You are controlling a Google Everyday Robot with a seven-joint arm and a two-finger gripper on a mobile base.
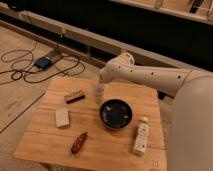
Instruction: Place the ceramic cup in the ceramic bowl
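The arm reaches from the right, gripper (101,83) atop the ceramic cup (99,94) just behind-left of the ceramic bowl (115,114), grasp indiscernible.

1. No text, brand, number or sign can be read anywhere in the camera view.
2. The white plastic bottle (141,136) on the light wooden slatted table (45,135) bears a label, its print too small to make out.
3. The gripper (99,87), at the pale beige ceramic cup (99,94) behind the glossy dark ceramic bowl (115,114), shows no legible marking.

Hand (100,85) at cup (99,94); open air over adjacent bowl (116,115), bottle (141,136) beyond.
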